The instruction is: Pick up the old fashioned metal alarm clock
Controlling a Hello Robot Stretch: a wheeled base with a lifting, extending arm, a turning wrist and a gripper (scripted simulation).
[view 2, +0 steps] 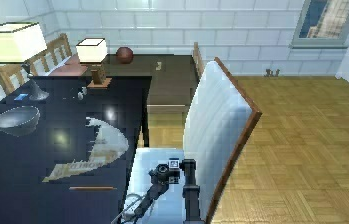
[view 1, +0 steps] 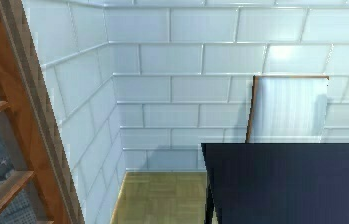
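Claw (view 2: 134,207) sits bottom middle, by the dark table (view 2: 122,100), likely to reach across it; cannot tell if it holds anything.

Pincer (view 2: 132,210) at chair (view 2: 217,120) seat (load unclear); bowl (view 2: 17,120) on dark table (view 2: 102,100).
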